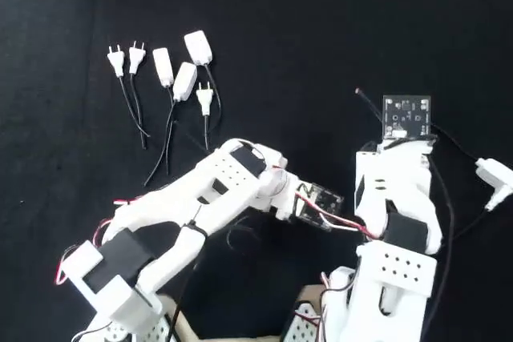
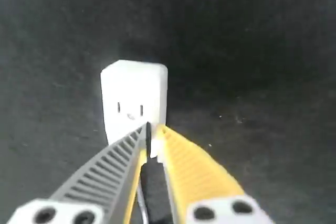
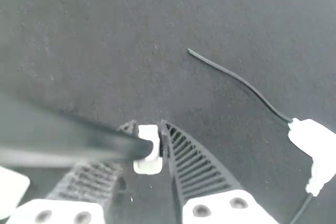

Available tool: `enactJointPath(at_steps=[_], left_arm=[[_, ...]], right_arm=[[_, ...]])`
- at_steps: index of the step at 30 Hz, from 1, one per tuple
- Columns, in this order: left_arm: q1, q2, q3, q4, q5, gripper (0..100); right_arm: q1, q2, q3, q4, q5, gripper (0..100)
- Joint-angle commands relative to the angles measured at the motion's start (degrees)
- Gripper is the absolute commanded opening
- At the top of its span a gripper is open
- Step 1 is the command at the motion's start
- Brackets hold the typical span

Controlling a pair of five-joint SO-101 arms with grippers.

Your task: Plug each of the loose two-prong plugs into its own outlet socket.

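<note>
No plug in pressed-together left hand [image 2: 152, 129], tips just short of white socket [image 2: 134, 95] on black counter [image 2: 262, 51]; right hand [image 3: 148, 129] clamped on small white piece [image 3: 148, 158]; grasping step, by judgement, so next open the left hand and close it on the socket.

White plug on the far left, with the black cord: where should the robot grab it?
Probably by the body of that white two-prong plug, coming down from above and pinching its two sides. It lies flat, prongs pointing away from the arms, thin black cord trailing back, so that grip keeps the prongs free for plugging in.
</note>
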Motion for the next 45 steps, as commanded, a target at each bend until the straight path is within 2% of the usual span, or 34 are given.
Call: enactJointPath(at_steps=[1,5,8,12,18,20,23,28,30,33,37,39,45], left_arm=[[0.84,0.44,0.40,-0.26,1.23,3],[0.57,-0.18,-0.92,0.35,1.58,3],[-0.57,-0.18,-7.08,6.95,1.32,4],[-3.30,-0.18,-15.43,14.86,0.88,12],[-4.53,-0.44,-11.82,15.74,0.62,18],[-5.23,-2.29,-10.86,13.27,4.22,18],[-4.70,-6.86,-6.37,4.40,13.71,19],[-1.63,-11.96,9.10,-14.77,13.71,22],[-2.33,-12.75,10.95,-19.96,12.66,25],[-3.30,-11.69,8.04,-19.87,6.42,27],[-4.09,-8.18,1.19,-19.16,5.19,27],[-4.35,-7.30,-2.07,-15.65,4.75,27],[-4.53,1.05,-6.46,-13.01,-1.49,27]], right_arm=[[0.44,-1.10,-0.22,-0.09,0.35,1.1],[0.44,-1.10,-0.22,-0.09,0.35,1.1],[0.62,-1.10,-0.22,0.00,0.35,1.1],[0.70,-1.10,-0.22,0.09,0.35,1.1],[0.70,-1.10,-0.13,0.18,0.35,1.1],[0.70,-1.10,-0.13,0.18,0.35,1.1],[0.88,-1.10,-0.13,0.18,0.44,1.1],[5.36,-1.19,-0.57,0.18,1.49,1.1],[5.27,-1.19,-0.57,0.18,1.49,1.1],[5.27,-1.19,-0.57,0.18,1.58,1.1],[5.27,-1.19,-0.57,0.18,1.58,1.1],[5.27,-1.19,-0.57,0.18,1.58,1.1],[5.19,-1.19,-0.57,0.18,1.58,1.1]])
